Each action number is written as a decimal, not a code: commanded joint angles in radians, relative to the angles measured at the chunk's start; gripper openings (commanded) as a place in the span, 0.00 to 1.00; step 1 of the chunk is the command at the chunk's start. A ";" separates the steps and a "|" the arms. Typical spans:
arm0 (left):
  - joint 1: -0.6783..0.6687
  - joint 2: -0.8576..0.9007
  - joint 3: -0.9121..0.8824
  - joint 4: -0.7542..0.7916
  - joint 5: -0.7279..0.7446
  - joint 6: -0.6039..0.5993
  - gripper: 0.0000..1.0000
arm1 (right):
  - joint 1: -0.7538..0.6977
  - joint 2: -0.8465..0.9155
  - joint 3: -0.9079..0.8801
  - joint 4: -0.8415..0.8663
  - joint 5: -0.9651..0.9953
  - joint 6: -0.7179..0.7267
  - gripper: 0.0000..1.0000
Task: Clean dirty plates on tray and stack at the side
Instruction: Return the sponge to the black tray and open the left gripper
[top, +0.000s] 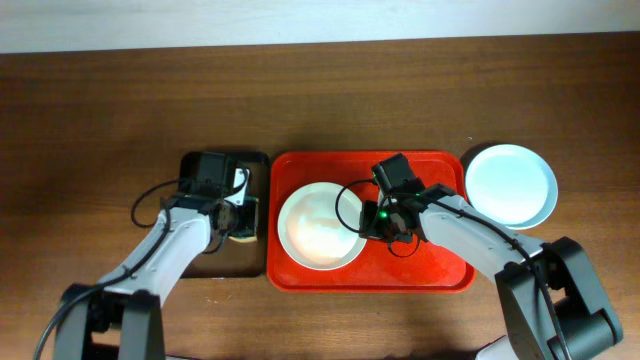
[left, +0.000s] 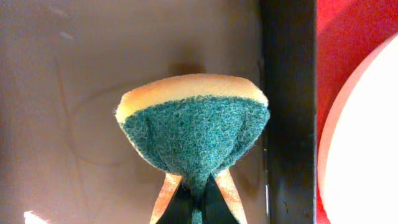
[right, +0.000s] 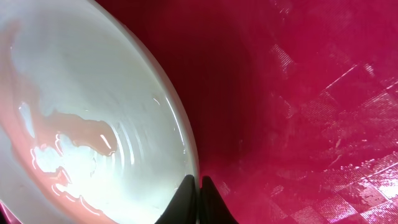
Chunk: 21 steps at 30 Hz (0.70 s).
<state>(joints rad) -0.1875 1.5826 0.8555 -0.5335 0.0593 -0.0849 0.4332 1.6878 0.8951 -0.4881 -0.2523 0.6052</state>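
Note:
A pale, whitish-mint plate (top: 318, 228) lies in the left half of the red tray (top: 440, 265), its inside wet and glossy. My right gripper (top: 372, 222) is shut on the plate's right rim. In the right wrist view its fingers (right: 199, 186) pinch the rim of the plate (right: 93, 124) over the tray floor (right: 298, 93). A pale blue plate (top: 510, 185) sits on the table right of the tray. My left gripper (top: 240, 215) is shut on a green-and-yellow sponge (left: 196, 124), left of the red tray.
A black-rimmed brown tray (top: 225, 262) lies left of the red tray, under the left gripper; its brown floor (left: 62, 93) and black rim (left: 289, 93) show in the left wrist view. The table is dark wood (top: 100, 100).

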 joint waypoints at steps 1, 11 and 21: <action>-0.002 0.047 0.007 0.003 0.071 0.019 0.00 | 0.007 0.008 -0.005 0.006 0.002 0.005 0.04; -0.003 0.056 0.012 -0.010 0.132 0.019 0.00 | 0.007 0.008 -0.005 0.006 0.002 0.005 0.04; -0.006 0.055 0.026 -0.028 0.190 0.057 0.00 | 0.007 0.008 -0.005 0.006 0.002 0.005 0.04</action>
<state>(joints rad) -0.1886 1.6279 0.8612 -0.5610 0.2096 -0.0555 0.4332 1.6878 0.8951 -0.4877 -0.2523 0.6052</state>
